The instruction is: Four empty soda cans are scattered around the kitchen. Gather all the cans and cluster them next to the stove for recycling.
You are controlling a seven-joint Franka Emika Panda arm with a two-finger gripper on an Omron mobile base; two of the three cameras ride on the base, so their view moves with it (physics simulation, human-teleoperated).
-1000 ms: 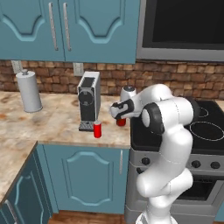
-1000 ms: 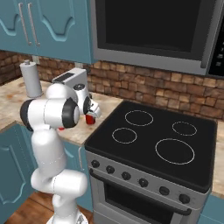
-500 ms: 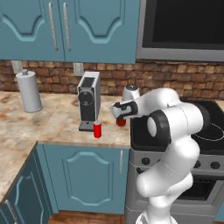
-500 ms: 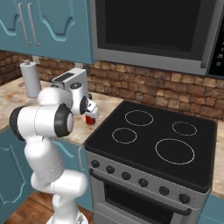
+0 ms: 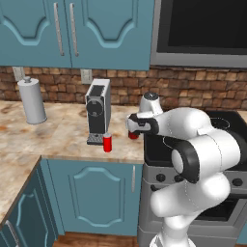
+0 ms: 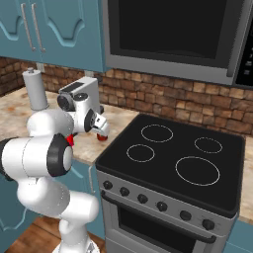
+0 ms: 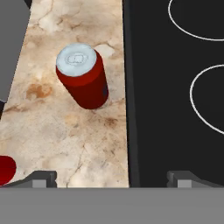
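Observation:
A red soda can (image 7: 83, 81) with a silver top stands upright on the marbled counter, just left of the stove's black cooktop (image 7: 175, 109). My gripper (image 7: 111, 179) hovers over it, open, with nothing between its fingertips (image 7: 41, 178). From the base views the gripper (image 5: 131, 129) sits right above this can (image 5: 133, 136), which the hand partly hides. In the right base view the can (image 6: 102, 137) stands beside the stove (image 6: 168, 163), under the gripper (image 6: 102, 129). A second red can (image 5: 107, 143) stands in front of the coffee machine; its edge (image 7: 5, 169) shows at the lower left.
A grey coffee machine (image 5: 98, 111) stands on the counter, left of the cans. Further left is a paper-towel roll (image 5: 33, 101). A black microwave (image 6: 173, 34) hangs over the stove, and teal cabinets hang above the counter.
The arm's elbow has swung lower and toward the cameras. The hand stays over the can beside the stove, jaws still open. Neither can has moved.

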